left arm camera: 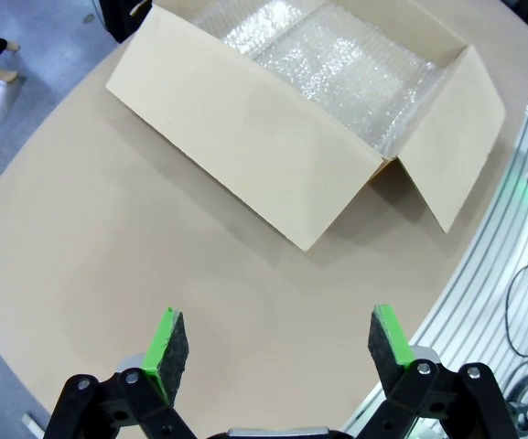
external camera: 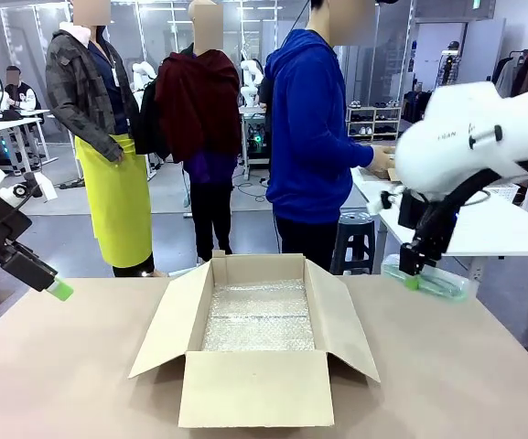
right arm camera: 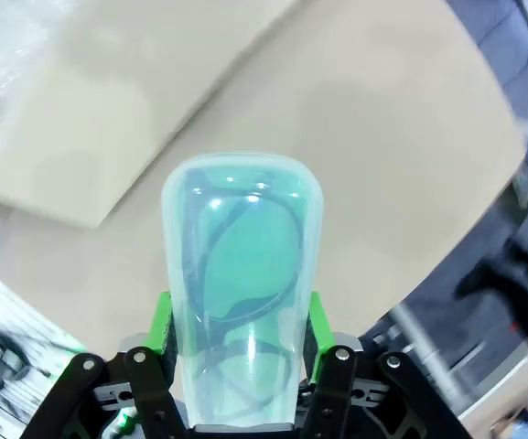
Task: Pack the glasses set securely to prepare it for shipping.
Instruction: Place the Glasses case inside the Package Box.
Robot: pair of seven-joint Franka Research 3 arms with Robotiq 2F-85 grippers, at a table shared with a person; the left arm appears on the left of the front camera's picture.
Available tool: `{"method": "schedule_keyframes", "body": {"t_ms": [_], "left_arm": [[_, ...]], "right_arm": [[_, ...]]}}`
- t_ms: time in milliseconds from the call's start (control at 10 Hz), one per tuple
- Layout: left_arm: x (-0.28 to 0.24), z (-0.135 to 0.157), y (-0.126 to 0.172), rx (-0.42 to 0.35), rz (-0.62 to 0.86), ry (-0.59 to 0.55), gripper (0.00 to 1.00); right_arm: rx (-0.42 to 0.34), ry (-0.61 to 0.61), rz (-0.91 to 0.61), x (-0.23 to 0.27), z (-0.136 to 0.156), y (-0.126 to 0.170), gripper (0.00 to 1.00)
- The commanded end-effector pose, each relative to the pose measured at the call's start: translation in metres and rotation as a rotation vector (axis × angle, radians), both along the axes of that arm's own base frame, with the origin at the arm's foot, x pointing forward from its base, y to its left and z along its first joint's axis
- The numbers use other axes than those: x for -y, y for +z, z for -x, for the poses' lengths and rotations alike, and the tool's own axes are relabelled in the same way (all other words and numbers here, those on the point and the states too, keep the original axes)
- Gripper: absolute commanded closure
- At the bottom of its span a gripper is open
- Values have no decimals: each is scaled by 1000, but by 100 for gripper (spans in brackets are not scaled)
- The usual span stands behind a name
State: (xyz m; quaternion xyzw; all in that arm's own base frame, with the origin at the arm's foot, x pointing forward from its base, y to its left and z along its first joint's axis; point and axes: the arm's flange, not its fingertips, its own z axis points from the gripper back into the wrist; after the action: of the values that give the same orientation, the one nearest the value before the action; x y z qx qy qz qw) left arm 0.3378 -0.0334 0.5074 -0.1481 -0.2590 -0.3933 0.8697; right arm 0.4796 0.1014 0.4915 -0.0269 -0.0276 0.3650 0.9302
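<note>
One open cardboard box (external camera: pixel 254 389) is sitting in the middle of the tan table (external camera: pixel 62 366) with its four flaps folded outward. A single sheet of bubble wrap (external camera: pixel 259 320) is lining its floor. Three figures are standing beyond the far edge: a mannequin in a yellow skirt (external camera: pixel 122 206), a mannequin in a dark red top (external camera: pixel 209 101) and a person in a blue hoodie (external camera: pixel 314 128), who is next to one dark stool (external camera: pixel 355 242).

The right gripper (right arm camera: pixel 238 315) is squeezing one mint-green glasses case (right arm camera: pixel 241 229) between its green pads, and a pair of glasses (right arm camera: pixel 245 274) is showing through the lid. The case is hanging to the right of the box, near the table's far right edge, with the box's right flap (external camera: pixel 341 315) sloping up between it and the lining. The left gripper (left arm camera: pixel 273 338) is hovering over the table's left side, its jaws spread wide and gripping nothing.

Small dark lettering on the right arm (external camera: pixel 465 137) is coming out too small to read.
</note>
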Motion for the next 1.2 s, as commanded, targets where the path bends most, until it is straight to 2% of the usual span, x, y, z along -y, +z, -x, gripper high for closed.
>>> {"method": "schedule_keyframes", "body": {"t_ms": [0, 100, 200, 500, 700, 800, 1000, 1100], "left_arm": [[-2, 0, 1, 4, 16, -13, 0], [-2, 0, 1, 4, 16, -13, 0], [-2, 0, 1, 4, 16, -13, 0], [-2, 0, 1, 4, 16, -13, 0], [-2, 0, 1, 4, 16, -13, 0], [-2, 0, 1, 4, 16, -13, 0], [-2, 0, 1, 4, 16, -13, 0], [-2, 0, 1, 4, 16, -13, 0]], "right_arm": [[42, 520, 58, -29, -8, 9, 64], [99, 612, 26, -64, -13, 23, 64], [110, 645, 72, -97, -22, 27, 64], [81, 742, 131, -194, -59, 24, 64], [75, 762, 137, -249, -88, 1, 64], [74, 753, 74, -262, -103, -16, 64], [104, 718, 19, -285, -128, -62, 64], [122, 713, 41, -293, -138, -82, 64]]}}
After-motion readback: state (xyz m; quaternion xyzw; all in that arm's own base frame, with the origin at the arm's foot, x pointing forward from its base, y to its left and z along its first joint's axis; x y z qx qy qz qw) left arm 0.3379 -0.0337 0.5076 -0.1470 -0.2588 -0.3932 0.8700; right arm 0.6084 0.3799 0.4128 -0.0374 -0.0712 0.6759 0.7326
